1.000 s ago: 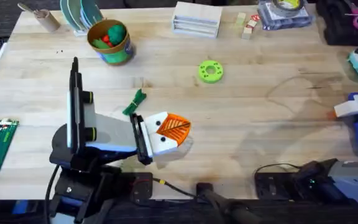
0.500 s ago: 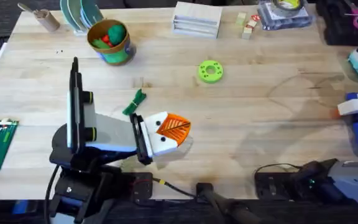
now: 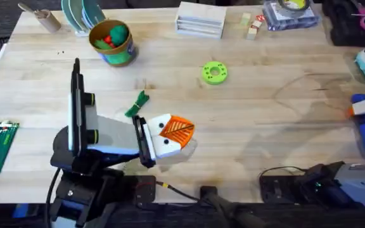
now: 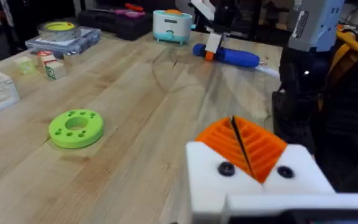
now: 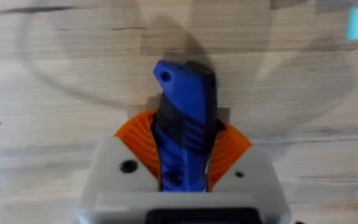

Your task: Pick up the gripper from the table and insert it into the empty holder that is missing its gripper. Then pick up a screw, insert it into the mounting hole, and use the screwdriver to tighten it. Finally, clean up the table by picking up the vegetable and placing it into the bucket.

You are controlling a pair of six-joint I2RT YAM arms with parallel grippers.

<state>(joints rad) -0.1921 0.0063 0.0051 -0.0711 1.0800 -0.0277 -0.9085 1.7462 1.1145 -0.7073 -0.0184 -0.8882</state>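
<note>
Right wrist: chunky blue screwdriver [image 5: 184,121]

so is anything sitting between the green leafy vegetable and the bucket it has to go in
Nothing visible. In the overhead view the vegetable lies on bare wood just beyond the left gripper, and the stretch of table up to the bucket holds no objects. The bucket already contains a red and a green toy.

The left end effector [image 4: 244,149], orange ribbed pads pressed together, hangs over the wooden worktop [image 4: 135,93]. A green disc [image 4: 76,127] lies nearby; farther off, the right end effector [image 4: 215,45] grips the blue screwdriver [image 4: 232,56].
</note>
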